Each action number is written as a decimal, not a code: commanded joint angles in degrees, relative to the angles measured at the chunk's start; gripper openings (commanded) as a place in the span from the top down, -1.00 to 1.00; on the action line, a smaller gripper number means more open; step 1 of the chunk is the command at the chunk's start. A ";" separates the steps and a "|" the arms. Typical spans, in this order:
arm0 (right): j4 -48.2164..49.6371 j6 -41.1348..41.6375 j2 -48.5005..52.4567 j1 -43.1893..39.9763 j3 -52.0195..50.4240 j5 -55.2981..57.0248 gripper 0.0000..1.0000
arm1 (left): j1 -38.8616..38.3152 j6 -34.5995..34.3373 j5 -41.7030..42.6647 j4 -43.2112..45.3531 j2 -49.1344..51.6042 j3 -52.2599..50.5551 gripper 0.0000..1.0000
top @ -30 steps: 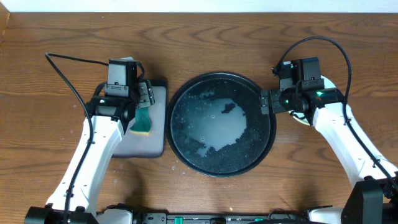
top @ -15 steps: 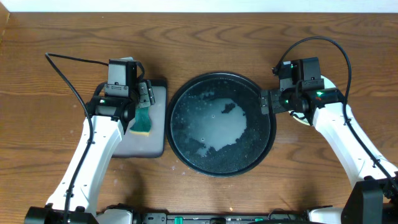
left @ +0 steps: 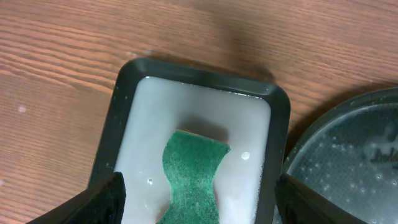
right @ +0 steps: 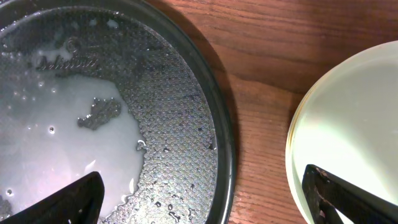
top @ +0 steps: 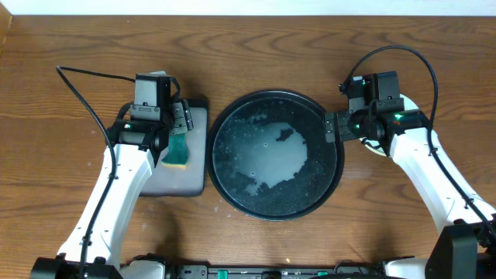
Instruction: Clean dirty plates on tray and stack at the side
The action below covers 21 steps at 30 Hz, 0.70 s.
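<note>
Wood strip (right: pixel 258 118) parts tray rim (right: pixel 222 130) from plate (right: pixel 354 118) — right pincer (right: pixel 202 183) wide.

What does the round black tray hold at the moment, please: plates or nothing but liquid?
No plates: the round black tray holds only a milky liquid pool. A pale plate lies outside its rim, seen by the right wrist camera.

From my station I see a brown wooden table (top: pixel 256 46) with its grain running left to right. At its middle sits the round black tray (top: pixel 306 186), a milky puddle across its floor. Just beside it on the left lies a smaller rectangular tray (top: pixel 190 184), dark-rimmed and holding a green sponge. To the right, near the round tray's rim but apart from it, rests a pale yellow plate (right: pixel 354 124). A black cable (top: pixel 85 74) crosses the far left (I cannot tell whether it touches the wood).
</note>
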 commanded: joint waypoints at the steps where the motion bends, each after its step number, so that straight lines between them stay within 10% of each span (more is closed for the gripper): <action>1: -0.07 -0.35 -0.96 0.48 -0.07 0.13 -0.99 | -0.13 -0.33 -0.48 -0.11 0.17 0.68 -0.54; 21: -0.11 -0.35 -44.39 0.57 -1.31 0.13 -0.98 | -0.13 -0.33 -0.48 -0.11 0.17 0.68 -0.55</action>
